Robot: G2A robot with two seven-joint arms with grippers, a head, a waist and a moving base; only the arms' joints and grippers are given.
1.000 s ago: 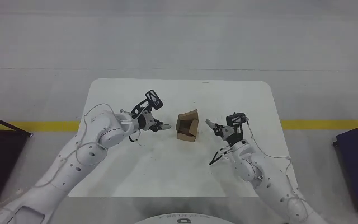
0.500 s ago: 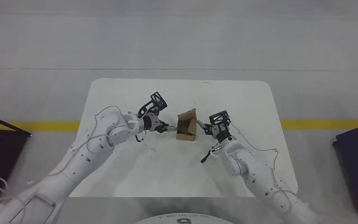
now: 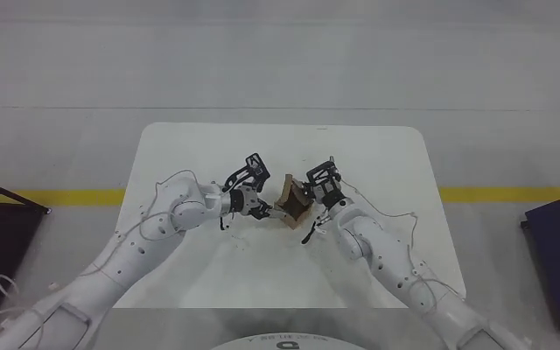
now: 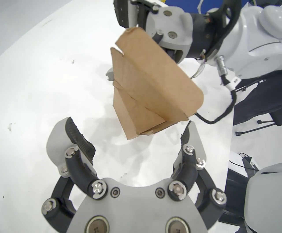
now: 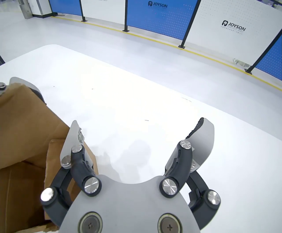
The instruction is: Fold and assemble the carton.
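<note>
A brown cardboard carton [image 3: 292, 200], partly folded with one flap raised, stands on the white table [image 3: 376, 157] near its middle. My left gripper [image 3: 265, 210] sits close to one side of it, open, and the carton [image 4: 149, 88] lies just beyond its fingertips [image 4: 189, 130]. My right gripper [image 3: 311, 194] is at the opposite side, also open. One of its fingers [image 5: 73, 136] rests against the carton's wall [image 5: 26, 123], while the other finger [image 5: 205, 130] hangs over bare table. In the left wrist view the right gripper [image 4: 163, 33] shows behind the raised flap.
The tabletop around the carton is bare white, with its far edge [image 5: 154, 77] rounding off toward a grey floor. A yellow floor line [image 3: 490, 192] runs past both sides of the table. Blue and white barrier panels [image 5: 198, 19] stand across the floor.
Both arms have closed in on the carton from either side; the right gripper travelled farthest and now touches it. The carton has turned and tilted slightly.
</note>
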